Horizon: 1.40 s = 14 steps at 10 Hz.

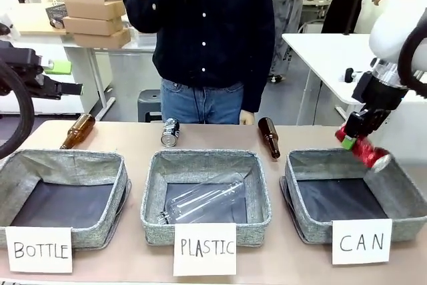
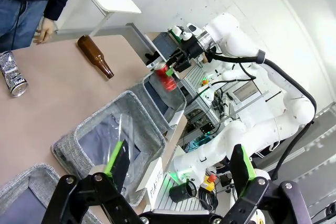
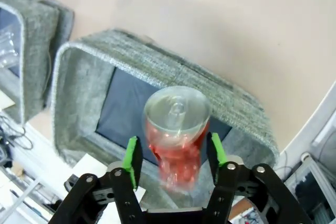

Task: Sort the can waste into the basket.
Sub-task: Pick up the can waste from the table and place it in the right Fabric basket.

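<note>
The right gripper [image 1: 348, 131] hangs over the CAN basket [image 1: 400, 198], near its far rim. Its jaws stand open, and the red can [image 1: 365, 151] is between the green pads [image 3: 132, 161], in the air above the basket's dark lining. In the right wrist view the can's top faces the camera and its body is blurred. A narrow gap shows on either side of it, so it looks loose rather than pinched. The silver can [image 1: 170, 132] lies on its side on the table, well to the left of the CAN basket and farther back, towards the person [image 1: 207, 25]. Nothing touches it. A brown bottle [image 1: 269, 137] lies between the silver can and the CAN basket, just past the basket's far left corner. The left gripper [image 2: 178, 153] is held up far to the left of the CAN basket, with its jaws spread wide and nothing between them. The white card [image 1: 361, 241] reading "CAN" stands against the basket's near wall.
</note>
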Motion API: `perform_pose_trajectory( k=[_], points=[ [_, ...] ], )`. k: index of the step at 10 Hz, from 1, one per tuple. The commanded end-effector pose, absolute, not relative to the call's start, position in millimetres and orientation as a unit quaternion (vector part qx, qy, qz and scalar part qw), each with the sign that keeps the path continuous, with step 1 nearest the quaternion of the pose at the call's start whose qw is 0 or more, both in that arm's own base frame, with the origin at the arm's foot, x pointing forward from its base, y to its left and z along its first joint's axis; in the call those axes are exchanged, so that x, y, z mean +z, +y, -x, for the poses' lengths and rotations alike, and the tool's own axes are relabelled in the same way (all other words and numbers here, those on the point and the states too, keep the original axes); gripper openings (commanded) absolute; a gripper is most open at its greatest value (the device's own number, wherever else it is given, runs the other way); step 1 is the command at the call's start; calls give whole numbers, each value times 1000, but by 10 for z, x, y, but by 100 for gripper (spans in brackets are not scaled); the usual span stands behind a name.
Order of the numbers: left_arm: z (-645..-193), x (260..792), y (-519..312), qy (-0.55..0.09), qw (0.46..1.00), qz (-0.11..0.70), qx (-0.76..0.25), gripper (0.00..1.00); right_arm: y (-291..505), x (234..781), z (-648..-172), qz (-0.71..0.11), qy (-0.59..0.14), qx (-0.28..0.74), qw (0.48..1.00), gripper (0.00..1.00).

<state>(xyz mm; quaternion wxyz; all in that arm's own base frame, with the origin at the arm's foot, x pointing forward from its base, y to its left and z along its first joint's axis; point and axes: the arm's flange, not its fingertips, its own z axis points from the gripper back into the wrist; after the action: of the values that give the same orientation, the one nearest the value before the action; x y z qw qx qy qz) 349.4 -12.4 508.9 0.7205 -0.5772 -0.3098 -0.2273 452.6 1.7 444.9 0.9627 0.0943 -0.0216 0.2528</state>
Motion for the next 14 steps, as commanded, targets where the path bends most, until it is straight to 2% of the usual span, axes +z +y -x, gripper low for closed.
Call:
perform_pose_trajectory(
  k=[1,7,8,9,10,11,12,14],
  points=[
    [-3499,5097,-138,-321,710,582,-232,100,24,4452,-4582,-103,-20,260,960,98],
    [-3499,5097,-138,-321,710,582,-232,100,29,4473,-4647,-132,-20,260,956,100],
    [-3499,5097,-138,-321,710,582,-232,100,-12,4554,-4628,-201,-34,253,946,100],
    [-3499,5097,-138,-321,710,582,-232,100,-72,4738,-4630,-384,-16,204,900,100],
    [-3499,5097,-138,-321,710,582,-232,100,-203,4909,-4665,-545,32,159,823,100],
    [-3499,5097,-138,-321,710,582,-232,100,-305,4978,-4728,-634,32,119,763,100],
    [-3499,5097,-138,-321,710,582,-232,100,-382,4998,-4740,-699,11,125,704,100],
    [-3499,5097,-138,-321,710,582,-232,100,-330,5005,-4746,-758,-124,1,640,100]
  ],
)
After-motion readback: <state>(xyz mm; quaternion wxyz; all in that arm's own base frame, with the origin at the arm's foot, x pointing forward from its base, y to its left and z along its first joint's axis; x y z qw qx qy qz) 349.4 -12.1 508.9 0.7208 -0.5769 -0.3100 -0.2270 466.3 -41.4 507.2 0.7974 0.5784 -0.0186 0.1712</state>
